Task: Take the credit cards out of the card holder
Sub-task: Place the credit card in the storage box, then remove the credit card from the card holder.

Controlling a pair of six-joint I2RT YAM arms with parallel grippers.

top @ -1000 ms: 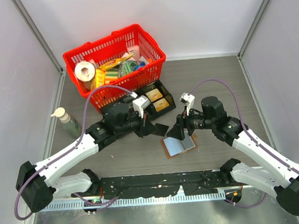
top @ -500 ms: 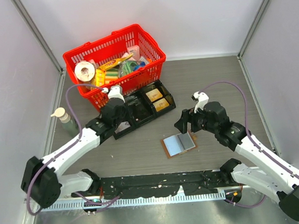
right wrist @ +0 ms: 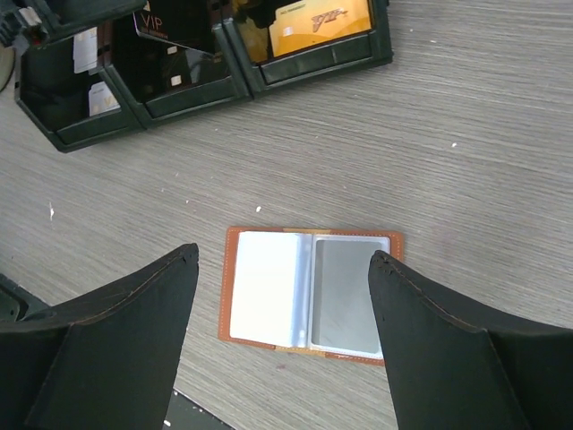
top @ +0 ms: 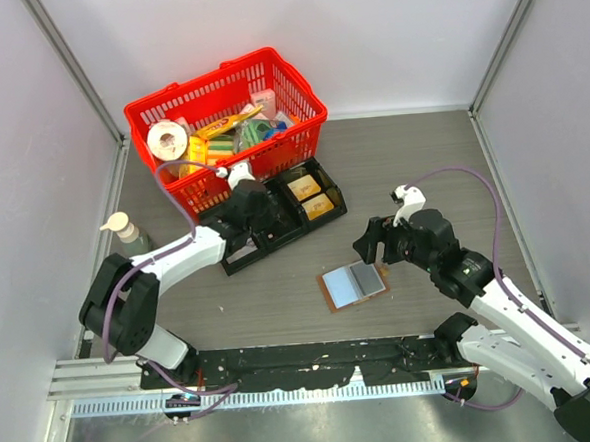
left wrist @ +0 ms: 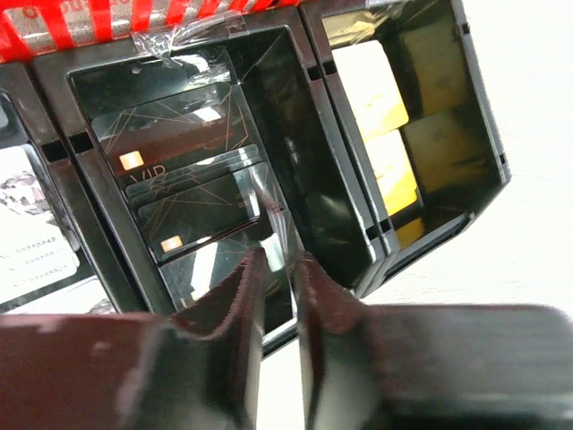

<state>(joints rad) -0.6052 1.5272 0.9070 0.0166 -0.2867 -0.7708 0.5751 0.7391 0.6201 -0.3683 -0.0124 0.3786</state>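
Right tool (right wrist: 285,253) gapes wide; the card holder (right wrist: 309,293) lies open on the bench (right wrist: 466,134) right beneath it. Left tool (left wrist: 277,269), narrow and empty, hangs over the middle compartment of the tray (left wrist: 304,161) below it.

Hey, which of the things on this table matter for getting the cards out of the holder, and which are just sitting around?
For the job:
- card holder, lying open
- dark cards in the black tray
- left pincer, over that tray
- right pincer, over the holder

Lying about:
- red basket of goods
- pump bottle
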